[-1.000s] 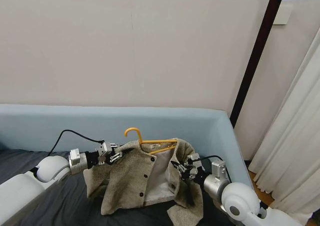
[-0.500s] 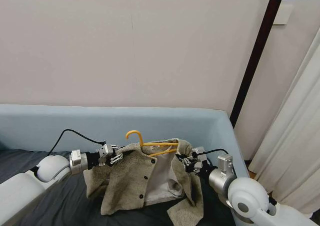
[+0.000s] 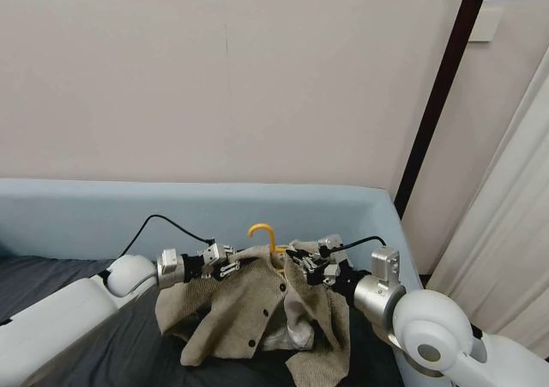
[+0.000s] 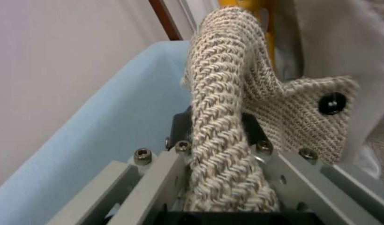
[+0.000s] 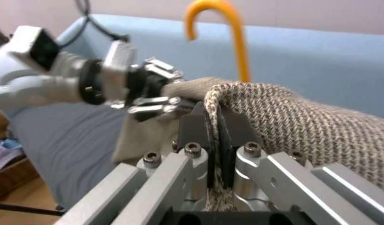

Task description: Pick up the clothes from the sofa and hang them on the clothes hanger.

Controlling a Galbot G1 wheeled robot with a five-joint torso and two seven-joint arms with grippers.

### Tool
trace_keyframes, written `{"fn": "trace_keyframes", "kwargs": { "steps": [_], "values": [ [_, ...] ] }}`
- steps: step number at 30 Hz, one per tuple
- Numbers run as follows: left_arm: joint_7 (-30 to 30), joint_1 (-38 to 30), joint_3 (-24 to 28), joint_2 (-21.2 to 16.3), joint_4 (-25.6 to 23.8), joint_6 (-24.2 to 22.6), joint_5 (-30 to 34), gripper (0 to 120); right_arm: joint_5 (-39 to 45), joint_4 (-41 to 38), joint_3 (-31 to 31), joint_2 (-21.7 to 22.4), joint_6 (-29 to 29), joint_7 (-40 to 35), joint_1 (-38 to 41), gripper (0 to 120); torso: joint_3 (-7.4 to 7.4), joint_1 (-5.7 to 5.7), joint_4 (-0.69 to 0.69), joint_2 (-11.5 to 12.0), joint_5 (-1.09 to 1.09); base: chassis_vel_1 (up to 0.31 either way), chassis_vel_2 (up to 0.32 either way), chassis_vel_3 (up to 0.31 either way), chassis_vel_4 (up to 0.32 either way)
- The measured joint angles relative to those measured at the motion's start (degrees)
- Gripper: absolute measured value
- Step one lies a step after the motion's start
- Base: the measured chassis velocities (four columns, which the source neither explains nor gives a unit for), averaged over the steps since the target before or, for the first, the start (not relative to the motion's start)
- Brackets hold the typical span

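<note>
A beige knitted cardigan [image 3: 249, 305] with dark buttons hangs on an orange hanger [image 3: 265, 233] above the sofa seat. My left gripper [image 3: 225, 262] is shut on the cardigan's left shoulder; the left wrist view has the thick knit [image 4: 226, 140] clamped between its fingers. At the other shoulder my right gripper [image 3: 310, 263] is shut on the knit [image 5: 285, 117], and the right wrist view has the hanger hook [image 5: 220, 28] just beyond, with the left gripper [image 5: 155, 91] farther off. The two grippers stand close together, either side of the hook.
The light blue sofa back [image 3: 103, 215] runs behind the cardigan, and its right arm [image 3: 386, 232] rises beside my right arm. The dark grey seat [image 3: 51, 271] lies below. A dark wooden post [image 3: 437, 95] and white curtain [image 3: 515, 258] stand to the right.
Both grippers have come closer together, bunching the cardigan's shoulders. The hanger has shifted right and turned, its hook now upright between the grippers. The cardigan's front has folded inward.
</note>
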State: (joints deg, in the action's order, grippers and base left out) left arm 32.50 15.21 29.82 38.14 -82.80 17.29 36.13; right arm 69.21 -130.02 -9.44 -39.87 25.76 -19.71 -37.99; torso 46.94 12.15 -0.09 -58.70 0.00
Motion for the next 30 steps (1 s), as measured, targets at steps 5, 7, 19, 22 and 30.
{"fn": "trace_keyframes", "kwargs": {
  "steps": [5, 7, 19, 22, 30],
  "values": [
    [-1.00, -3.42, 3.05, 2.57, 1.45, -0.51, 1.45, 8, -0.07, -0.67, -0.28, -0.30, 0.00, 0.24, 0.47, 0, 0.00, 0.00, 0.00, 0.00, 0.00, 0.000, 0.000, 0.000, 0.000],
    [-1.46, -4.02, 3.54, 3.40, 1.56, -0.78, 1.72, 8, -0.13, -0.59, -0.72, -0.68, 0.05, 0.24, 1.03, 0, 0.00, 0.00, 0.00, 0.00, 0.01, 0.000, 0.000, 0.000, 0.000],
    [-3.21, -9.06, 4.42, 4.88, 3.94, -1.29, 5.19, 8, -5.30, -2.54, -3.00, -0.64, 0.84, 3.99, -2.07, 0, 0.00, 0.00, 0.01, 0.00, -0.01, 0.000, 0.000, 0.000, 0.000],
    [-3.24, -10.13, 4.28, 4.52, 4.14, -1.30, 6.25, 8, -6.80, -2.71, -3.78, -0.65, 0.87, 4.48, -2.99, 0, 0.00, 0.00, 0.00, 0.00, 0.00, 0.000, 0.000, 0.000, 0.000],
    [-2.03, -11.17, 4.21, 1.46, 0.29, -1.14, 9.78, 8, -8.95, 1.57, -3.10, -1.88, -0.68, 2.80, -3.27, 0, 0.00, 0.00, 0.01, 0.00, -0.01, 0.000, 0.000, 0.000, 0.000]
  ]
}}
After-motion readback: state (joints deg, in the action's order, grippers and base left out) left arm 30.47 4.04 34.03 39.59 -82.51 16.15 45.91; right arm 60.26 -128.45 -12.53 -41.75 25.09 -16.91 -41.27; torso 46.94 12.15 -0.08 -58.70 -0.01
